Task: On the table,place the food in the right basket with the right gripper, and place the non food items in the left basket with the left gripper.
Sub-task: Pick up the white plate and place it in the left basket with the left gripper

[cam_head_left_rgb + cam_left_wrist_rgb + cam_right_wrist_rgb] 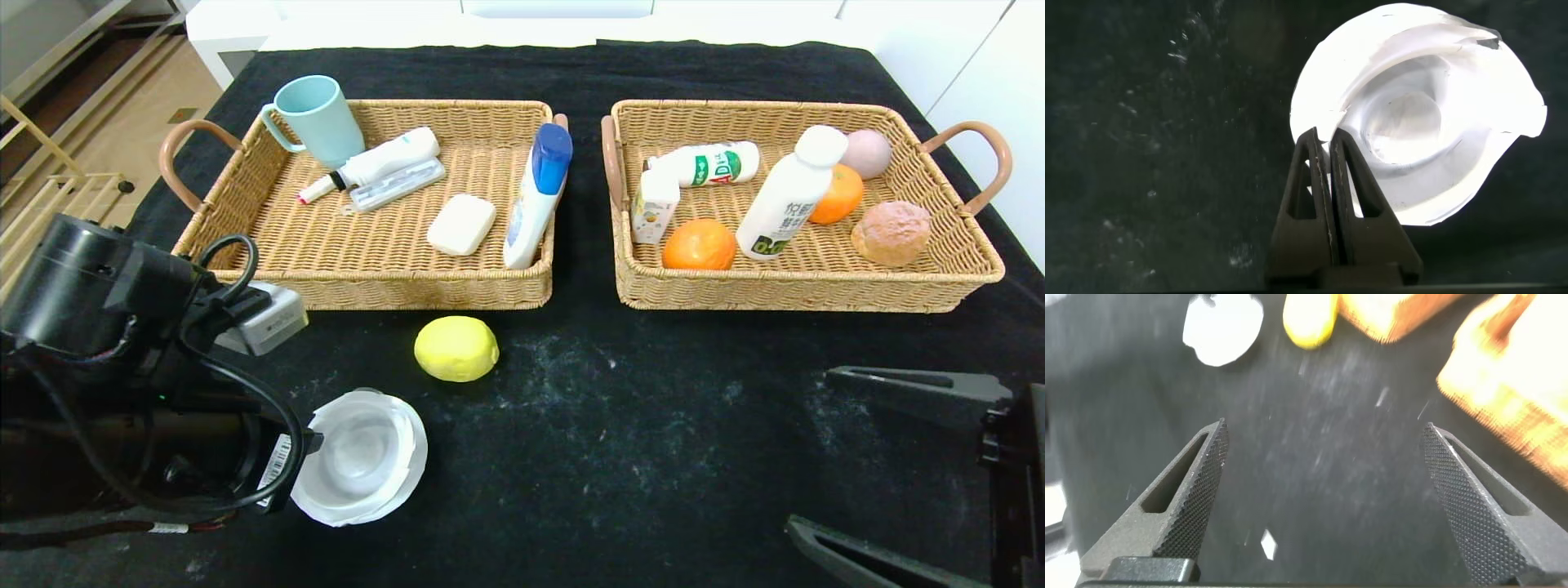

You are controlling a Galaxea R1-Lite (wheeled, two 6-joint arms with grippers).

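A yellow lemon lies on the black table in front of the left basket. It also shows in the right wrist view. A white plastic dish sits at the front left. My left gripper is shut on the near rim of the dish. In the head view its fingers are hidden under the left arm. My right gripper is open and empty at the front right, far from the lemon. It is seen wide open in its wrist view.
The left basket holds a blue cup, tubes, a soap bar and a blue-capped bottle. The right basket holds oranges, bottles, a carton and a bun. White furniture stands behind the table.
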